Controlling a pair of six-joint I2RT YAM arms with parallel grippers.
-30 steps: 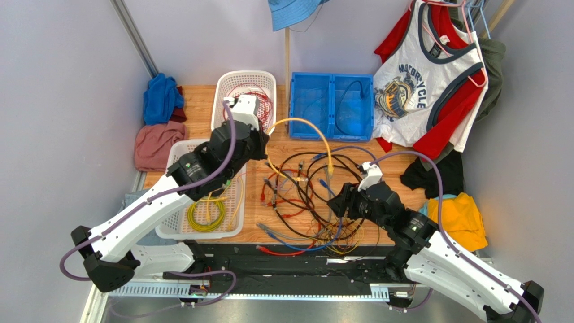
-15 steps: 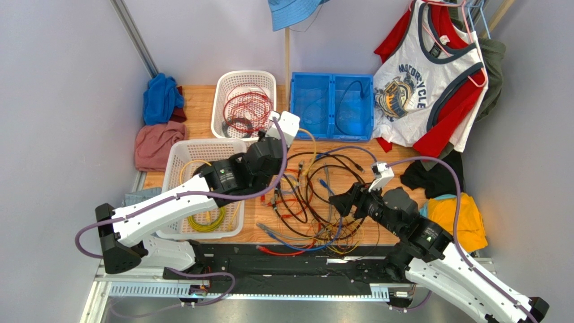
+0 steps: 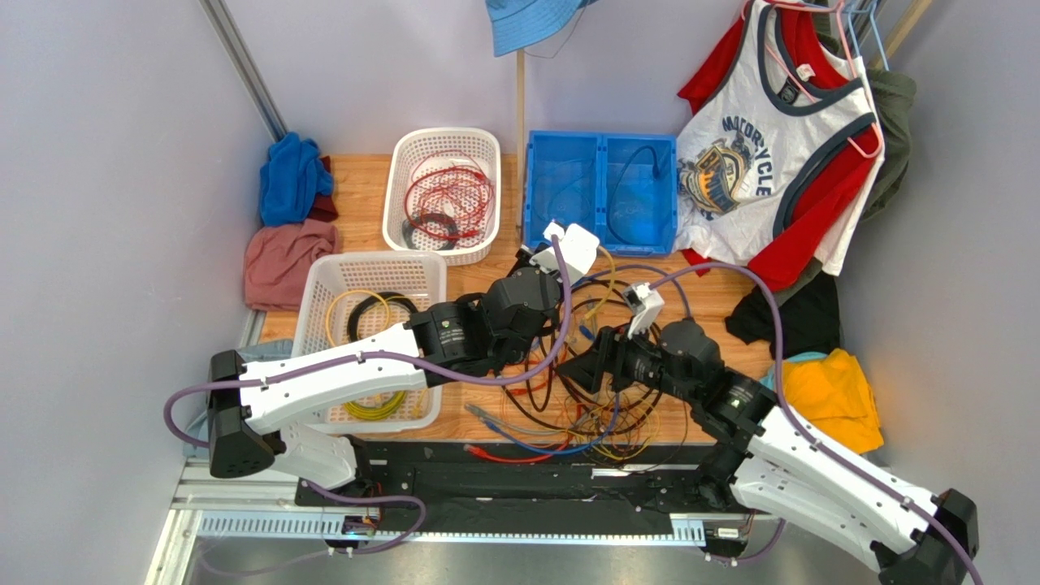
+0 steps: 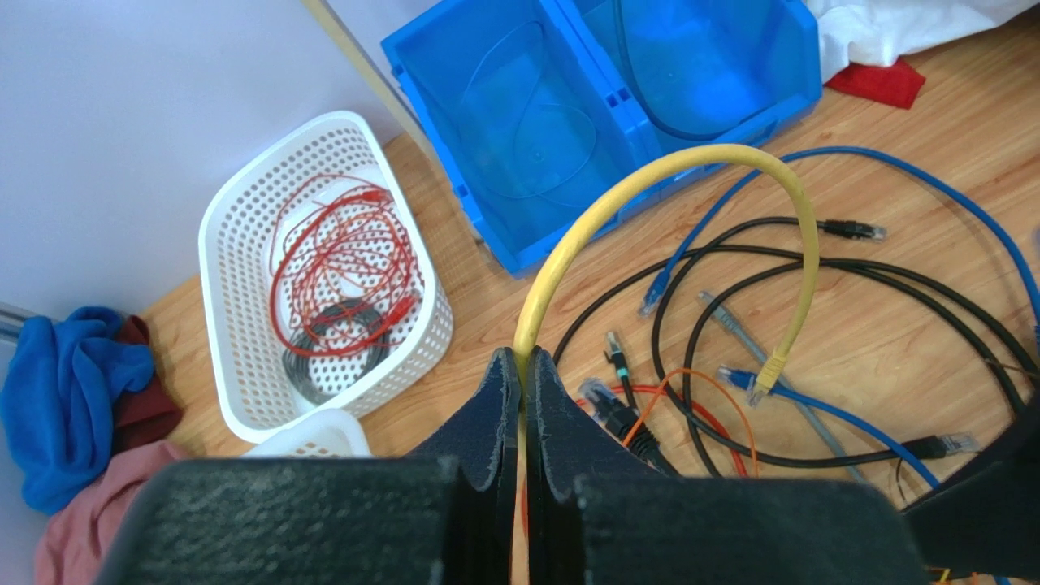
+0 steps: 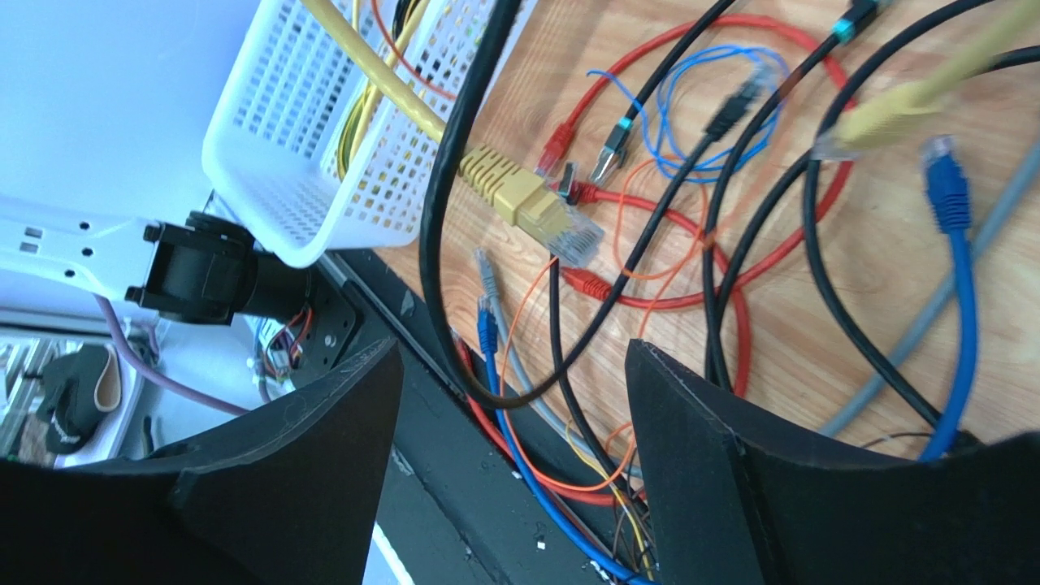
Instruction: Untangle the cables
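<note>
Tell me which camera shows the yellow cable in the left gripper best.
Left wrist: the yellow cable rises from the shut left gripper, arches over and ends in its plug. Top external hides the grip under the left arm. Right wrist shows yellow plugs, but whose, I cannot tell.

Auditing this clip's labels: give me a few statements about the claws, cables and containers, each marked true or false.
1. The left claw is shut on a yellow cable. True.
2. The right claw grips a blue cable. False: its jaws stand open, holding nothing.
3. The far white basket holds red cords. True.
4. The blue bin holds red cords. False: a black cable lies in it.
</note>
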